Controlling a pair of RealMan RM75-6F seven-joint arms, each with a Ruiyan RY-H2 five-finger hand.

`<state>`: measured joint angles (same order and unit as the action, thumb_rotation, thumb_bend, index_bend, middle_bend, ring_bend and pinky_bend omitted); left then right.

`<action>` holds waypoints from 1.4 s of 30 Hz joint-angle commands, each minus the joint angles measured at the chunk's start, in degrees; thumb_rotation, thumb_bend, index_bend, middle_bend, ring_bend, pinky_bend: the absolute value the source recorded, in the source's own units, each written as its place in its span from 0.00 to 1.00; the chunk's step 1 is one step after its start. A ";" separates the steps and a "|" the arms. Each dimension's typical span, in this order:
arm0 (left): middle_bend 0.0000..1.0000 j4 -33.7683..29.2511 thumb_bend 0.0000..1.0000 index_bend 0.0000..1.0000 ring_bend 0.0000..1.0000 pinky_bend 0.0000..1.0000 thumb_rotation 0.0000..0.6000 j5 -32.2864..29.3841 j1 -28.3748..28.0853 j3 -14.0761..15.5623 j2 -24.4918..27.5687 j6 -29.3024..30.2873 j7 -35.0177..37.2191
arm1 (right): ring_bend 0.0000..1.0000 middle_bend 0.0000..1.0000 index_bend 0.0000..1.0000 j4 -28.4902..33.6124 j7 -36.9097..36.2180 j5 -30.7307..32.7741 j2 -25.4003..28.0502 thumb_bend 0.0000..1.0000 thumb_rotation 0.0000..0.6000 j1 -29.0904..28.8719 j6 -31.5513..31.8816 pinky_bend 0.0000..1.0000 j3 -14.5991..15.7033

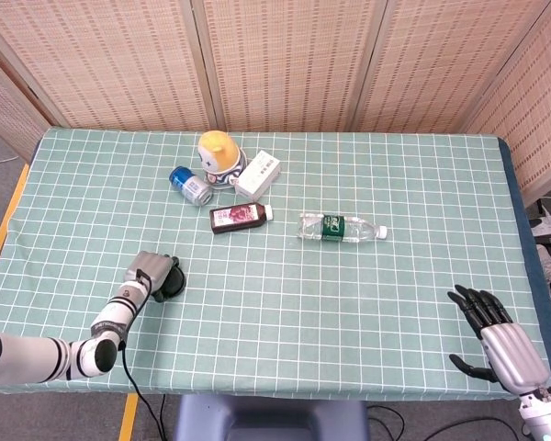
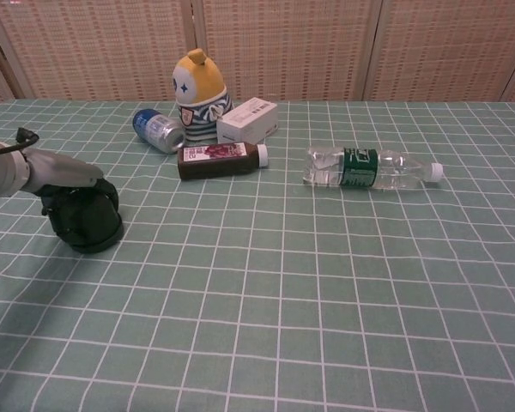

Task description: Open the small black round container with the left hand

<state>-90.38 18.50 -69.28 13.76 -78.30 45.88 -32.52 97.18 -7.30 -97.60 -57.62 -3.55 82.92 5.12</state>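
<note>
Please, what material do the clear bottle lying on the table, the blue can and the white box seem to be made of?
Clear bottle: likely thin plastic, glossy; see-through with ridged walls, white cap, green label.
Blue can: probably metal, shiny; its silver end reflects light.
White box: apparently cardboard, matte; flat faces, sharp folded edges, printed text.

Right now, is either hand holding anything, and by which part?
The left hand grips the small black round container around its upper part, on the table. The right hand holds nothing, fingers spread.
</note>
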 commanded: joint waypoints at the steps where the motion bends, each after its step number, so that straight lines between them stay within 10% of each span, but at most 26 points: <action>1: 0.62 -1.53 0.38 0.50 0.56 0.76 1.00 2.02 1.67 -0.64 1.22 1.02 0.89 | 0.00 0.00 0.00 0.02 0.02 -0.12 -0.02 0.15 1.00 0.04 0.13 0.00 0.04; 13: 0.71 -5.09 0.43 0.58 0.65 0.82 1.00 16.07 9.06 -7.90 9.00 -1.25 14.73 | 0.00 0.00 0.00 -0.07 0.25 -0.65 -0.25 0.15 1.00 0.07 0.19 0.00 0.38; 21: 0.71 -1.91 0.44 0.57 0.65 0.82 1.00 46.46 24.99 -24.67 10.42 -0.54 64.08 | 0.00 0.00 0.00 -0.16 0.65 -0.22 -0.46 0.15 1.00 -0.08 -0.18 0.00 0.28; 30: 0.70 4.32 0.44 0.56 0.64 0.80 1.00 61.87 33.53 -29.50 7.68 9.31 123.95 | 0.00 0.00 0.00 -0.09 1.70 0.20 -0.75 0.15 1.00 -0.20 -0.78 0.00 0.30; 37: 0.70 7.49 0.44 0.57 0.64 0.80 1.00 65.47 33.36 -27.78 8.33 9.19 128.46 | 0.00 0.00 0.00 0.06 1.78 -0.11 -0.65 0.15 1.00 0.05 -0.25 0.00 0.46; 42: 0.71 11.32 0.44 0.57 0.64 0.81 1.00 67.38 31.37 -22.78 8.63 3.84 105.87 | 0.00 0.00 0.00 0.21 1.31 0.13 -0.45 0.15 1.00 0.11 -0.10 0.00 0.39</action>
<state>-84.27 82.61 -38.66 -11.71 -69.91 52.58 96.23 97.38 -5.95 -97.48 -58.09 -3.45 82.81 5.52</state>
